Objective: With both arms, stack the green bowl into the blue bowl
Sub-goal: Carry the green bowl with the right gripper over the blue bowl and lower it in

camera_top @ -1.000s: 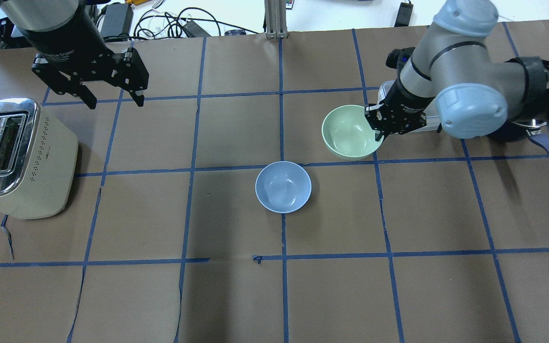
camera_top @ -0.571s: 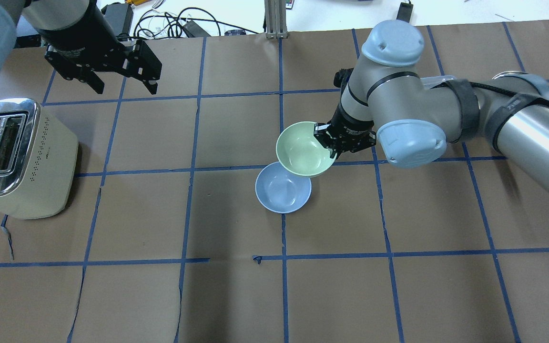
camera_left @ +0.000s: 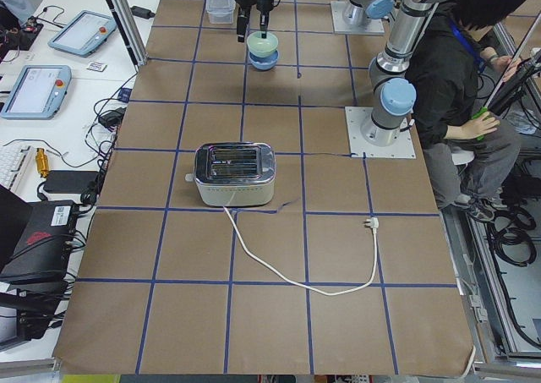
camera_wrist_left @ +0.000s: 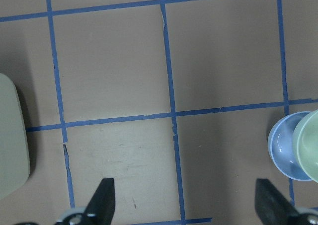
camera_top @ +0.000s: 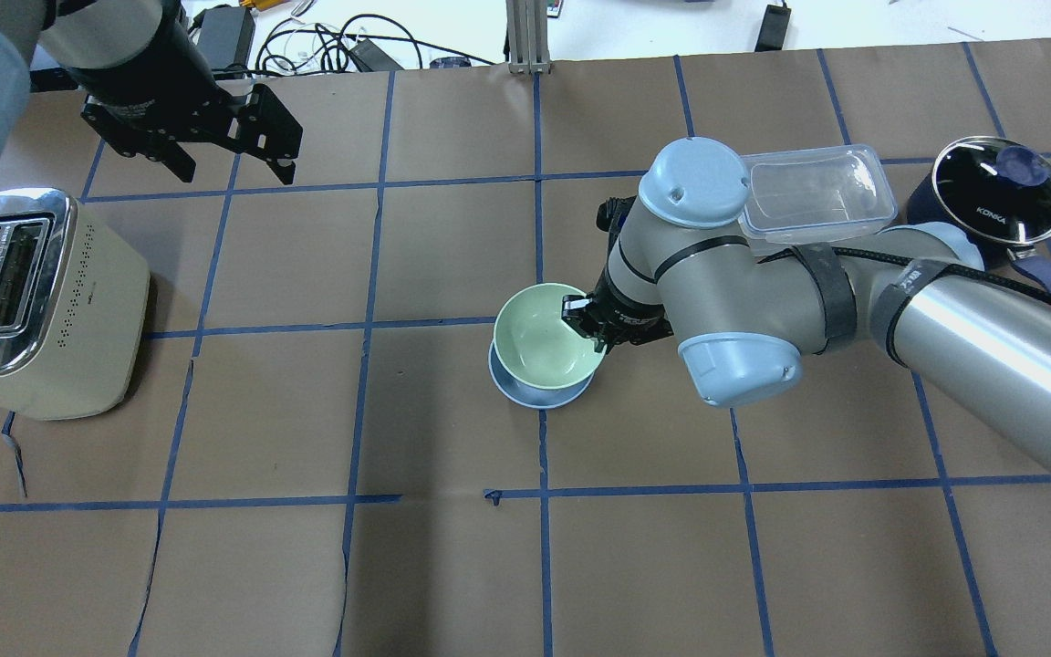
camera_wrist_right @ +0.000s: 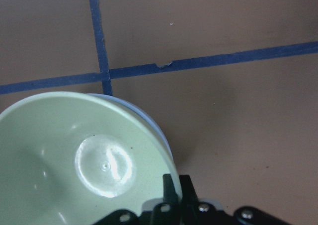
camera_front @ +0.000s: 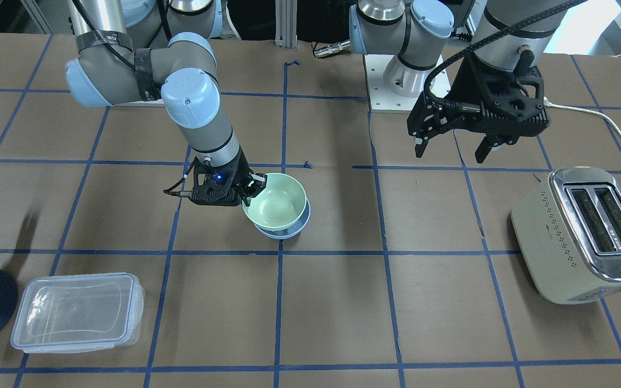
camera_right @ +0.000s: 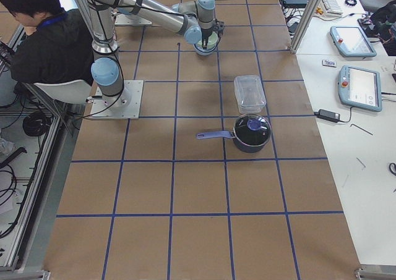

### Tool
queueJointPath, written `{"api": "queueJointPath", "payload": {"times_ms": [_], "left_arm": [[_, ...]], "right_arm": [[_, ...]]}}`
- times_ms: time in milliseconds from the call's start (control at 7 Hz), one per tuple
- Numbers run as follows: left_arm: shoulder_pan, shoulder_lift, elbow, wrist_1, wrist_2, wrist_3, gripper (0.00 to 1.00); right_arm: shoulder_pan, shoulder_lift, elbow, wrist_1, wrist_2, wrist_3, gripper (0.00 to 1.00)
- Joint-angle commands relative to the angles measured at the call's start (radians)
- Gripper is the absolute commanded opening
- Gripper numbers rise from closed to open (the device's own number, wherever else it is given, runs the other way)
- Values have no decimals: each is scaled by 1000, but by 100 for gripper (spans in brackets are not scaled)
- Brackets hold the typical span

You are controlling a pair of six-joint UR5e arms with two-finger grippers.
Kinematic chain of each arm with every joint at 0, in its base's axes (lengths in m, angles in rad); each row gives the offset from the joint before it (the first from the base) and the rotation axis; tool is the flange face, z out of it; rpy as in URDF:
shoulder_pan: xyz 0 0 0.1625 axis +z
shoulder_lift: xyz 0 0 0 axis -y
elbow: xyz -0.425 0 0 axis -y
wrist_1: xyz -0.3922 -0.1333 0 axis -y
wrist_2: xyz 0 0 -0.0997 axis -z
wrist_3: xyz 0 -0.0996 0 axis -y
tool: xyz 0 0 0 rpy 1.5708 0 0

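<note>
The pale green bowl [camera_top: 539, 342] is over the pale blue bowl [camera_top: 535, 396], slightly offset, so that only part of the blue rim [camera_front: 284, 233] shows. I cannot tell whether it rests fully inside. My right gripper [camera_top: 587, 327] is shut on the green bowl's rim [camera_wrist_right: 166, 158], which the right wrist view shows between its fingers. My left gripper [camera_top: 235, 173] is open and empty, high over the far left of the table, well away from both bowls. The left wrist view shows the blue bowl [camera_wrist_left: 282, 146] and the green bowl [camera_wrist_left: 310, 145] at its right edge.
A cream toaster [camera_top: 33, 301] stands at the left, its cord trailing toward the robot's side. A clear plastic container [camera_top: 813, 192] and a dark lidded pot [camera_top: 1000, 187] sit at the back right behind my right arm. A seated person [camera_left: 456, 62] is beside the robot's base.
My right arm has carried the green bowl left and toward the robot, from the back right to over the blue bowl. My left gripper has shifted a little and stays open.
</note>
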Motion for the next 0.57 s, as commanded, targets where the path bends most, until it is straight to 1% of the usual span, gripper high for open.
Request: {"api": "queueJointPath", "payload": {"times_ms": [0,286,429], "left_arm": [[0,0,0,0,-2,-1,100],[5,0,-2,-1,-13,-1,100],[0,0,-2,-1,-13,-1,100]], "right_arm": [[3,-1,6,-7,2,-3,0],[13,7,4,-7,2,-3,0],[13,15,3,-13,2,-6,11]]}}
